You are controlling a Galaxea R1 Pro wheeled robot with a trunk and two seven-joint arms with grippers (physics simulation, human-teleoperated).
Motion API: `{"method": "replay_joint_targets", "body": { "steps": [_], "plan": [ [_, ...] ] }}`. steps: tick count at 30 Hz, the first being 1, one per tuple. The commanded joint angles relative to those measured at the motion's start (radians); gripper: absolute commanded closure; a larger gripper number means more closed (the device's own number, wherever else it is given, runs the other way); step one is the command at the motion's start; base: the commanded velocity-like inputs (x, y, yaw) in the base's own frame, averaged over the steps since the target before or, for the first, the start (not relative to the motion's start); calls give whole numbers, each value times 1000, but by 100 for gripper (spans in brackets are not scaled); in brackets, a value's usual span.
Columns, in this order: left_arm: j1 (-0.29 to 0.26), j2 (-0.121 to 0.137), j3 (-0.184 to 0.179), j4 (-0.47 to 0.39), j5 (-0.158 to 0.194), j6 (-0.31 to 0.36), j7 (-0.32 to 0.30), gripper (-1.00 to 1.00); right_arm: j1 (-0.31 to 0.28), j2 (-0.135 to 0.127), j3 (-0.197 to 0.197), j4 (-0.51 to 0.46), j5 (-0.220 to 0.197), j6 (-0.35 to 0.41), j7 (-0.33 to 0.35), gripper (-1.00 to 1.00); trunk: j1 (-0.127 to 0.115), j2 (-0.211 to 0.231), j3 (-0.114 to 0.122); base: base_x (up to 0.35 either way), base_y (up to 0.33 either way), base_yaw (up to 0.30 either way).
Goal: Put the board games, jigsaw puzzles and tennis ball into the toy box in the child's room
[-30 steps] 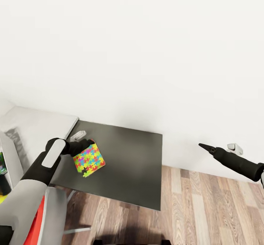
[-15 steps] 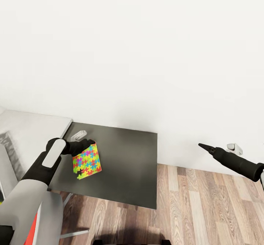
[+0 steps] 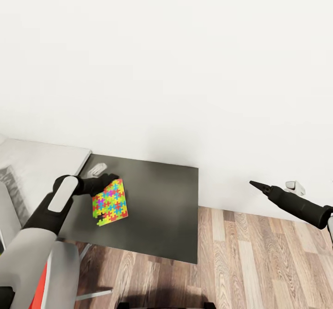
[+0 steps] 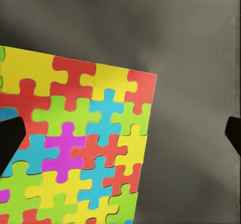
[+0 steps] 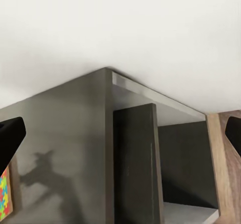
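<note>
The left claw (image 3: 107,180) stood with its fingers wide apart over the jigsaw puzzle (image 3: 110,202), gripping nothing. The puzzle lay flat on the dark grey table (image 3: 162,216), near its left edge. The right claw (image 3: 254,184) hung over the wood floor (image 3: 259,263), off the table's right edge, open and empty. A white wall (image 3: 185,69) stood behind.
</note>
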Motion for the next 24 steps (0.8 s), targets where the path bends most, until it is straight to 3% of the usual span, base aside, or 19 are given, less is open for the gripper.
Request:
{"method": "replay_joint_targets", "body": {
  "steps": [1,4,8,13,24],
  "plan": [
    [4,2,12,-12,11,2,8,-100,-1,0,-1,0,9,5,10,-100,1,-2,-1,0,0,-1],
    [23,6,56,-48,10,9,6,-100,-1,0,1,0,9,5,10,-100,1,-2,-1,0,0,0],
    [39,9,88,-79,8,20,7,-100,-1,1,2,0,9,5,10,-100,1,-2,-1,0,0,0],
    [50,17,109,-100,7,33,8,-100,-1,2,3,-1,9,5,10,-100,1,-2,-1,0,0,0],
    [56,29,121,-112,5,43,11,-100,-1,2,3,-1,9,5,10,-100,1,-2,-1,0,0,0]
  ]
}}
